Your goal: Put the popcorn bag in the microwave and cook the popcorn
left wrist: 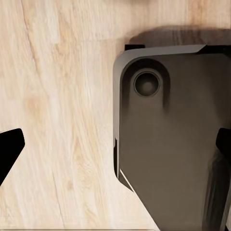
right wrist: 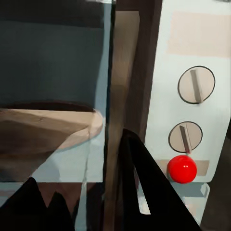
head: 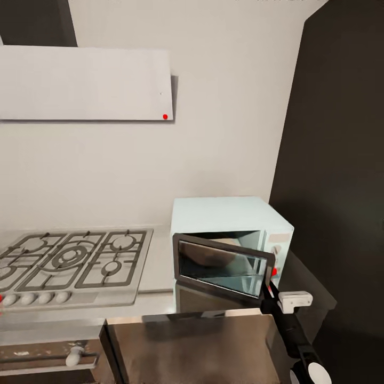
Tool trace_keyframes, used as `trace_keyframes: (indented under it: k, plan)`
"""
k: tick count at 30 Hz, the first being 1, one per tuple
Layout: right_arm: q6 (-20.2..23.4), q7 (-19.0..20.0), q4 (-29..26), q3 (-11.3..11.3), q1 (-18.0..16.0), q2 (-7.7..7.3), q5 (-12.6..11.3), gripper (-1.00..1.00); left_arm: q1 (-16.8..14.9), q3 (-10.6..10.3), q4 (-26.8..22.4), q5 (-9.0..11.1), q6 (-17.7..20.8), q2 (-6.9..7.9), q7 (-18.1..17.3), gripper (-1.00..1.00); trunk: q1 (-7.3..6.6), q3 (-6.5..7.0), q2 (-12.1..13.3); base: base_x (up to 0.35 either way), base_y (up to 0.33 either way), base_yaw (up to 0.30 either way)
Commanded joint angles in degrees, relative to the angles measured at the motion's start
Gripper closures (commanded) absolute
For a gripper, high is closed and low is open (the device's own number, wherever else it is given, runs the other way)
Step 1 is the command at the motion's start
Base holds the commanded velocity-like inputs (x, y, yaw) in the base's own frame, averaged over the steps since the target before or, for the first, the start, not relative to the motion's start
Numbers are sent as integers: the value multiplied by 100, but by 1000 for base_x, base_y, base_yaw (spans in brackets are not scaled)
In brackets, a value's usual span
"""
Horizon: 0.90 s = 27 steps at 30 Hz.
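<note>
The right gripper point(right wrist: 79, 192) is straddling, fingers apart, the free edge of the dark-framed glass door point(head: 223, 265) of the boxy pale blue-white microwave point(head: 230, 220), a stiff, light, smoothly hinged panel probably best taken at that edge, while the left gripper point(left wrist: 115, 144) is hanging open above a pale wood floor point(left wrist: 57, 96).

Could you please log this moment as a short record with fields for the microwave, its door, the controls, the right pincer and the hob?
microwave: pale blue box on the counter, right of the hob
door: partly open, swung out toward the robot
controls: two round knobs above a red button on the side panel
right pincer: at the door's free edge, its fingers either side of that edge in the wrist view
hob: steel, black grates, nothing on it
bag: cannot tell if inside
</note>
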Motion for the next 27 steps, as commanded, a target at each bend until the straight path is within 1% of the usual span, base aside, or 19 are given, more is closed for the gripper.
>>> trace_keyframes:
  k: [1,5,8,14,18,27]
  plan:
    - [-16,-10,4,-180,-4,-8,-46,100,2,2,-6,0,-11,0,1,-100,-1,-9,-7,-78,0,0]
    - [-18,-10,4,-182,-4,-8,-46,100,-1,0,-6,1,-15,0,1,-100,-1,-9,-7,-52,0,0]
    - [-20,-10,4,-182,-4,-8,-46,100,2,4,-6,-1,-17,0,1,-100,-1,-9,-7,-223,0,0]
    - [-21,-10,4,-179,-4,-8,-46,100,4,7,-6,-1,-15,0,1,-100,-1,-9,-7,-47,0,0]
    - [-21,-9,4,-180,-4,-8,-46,100,5,6,-6,0,-18,0,1,-100,-1,-9,-7,-145,0,0]
    - [-21,-10,4,-178,-4,-8,-46,100,-1,6,-6,-2,-11,0,1,-100,-1,-9,-7,-11,0,0]
